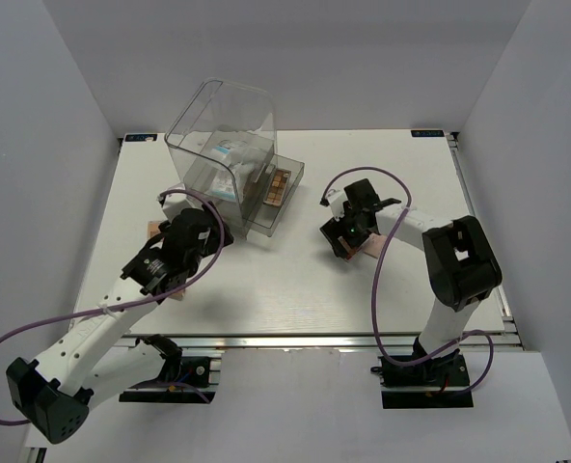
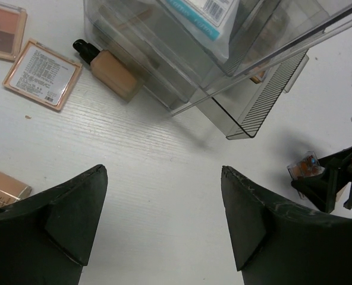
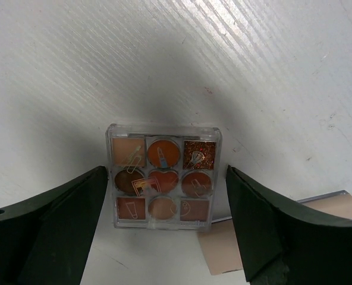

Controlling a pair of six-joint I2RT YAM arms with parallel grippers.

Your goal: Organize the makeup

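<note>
Right fingers (image 3: pixel 57 231) apart, flanking palette (image 3: pixel 164 178). You drop straight, pinch its side edges gently, mind tan card (image 3: pixel 229 249) at its corner. Left fingers (image 2: pixel 57 219) apart too, nothing between.

Open tabletop (image 1: pixel 285 280) front-centre; clear drawer box (image 1: pixel 218 121) with pulled-out drawer (image 1: pixel 262 224) blocking the back.

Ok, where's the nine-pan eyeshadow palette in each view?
Right wrist: nine-pan palette at centre, between the open right gripper fingers.
Left wrist: far right edge, at that gripper's fingers.
Top external: right of centre, mostly hidden beneath it.
Shared landmark: the right gripper.
</note>
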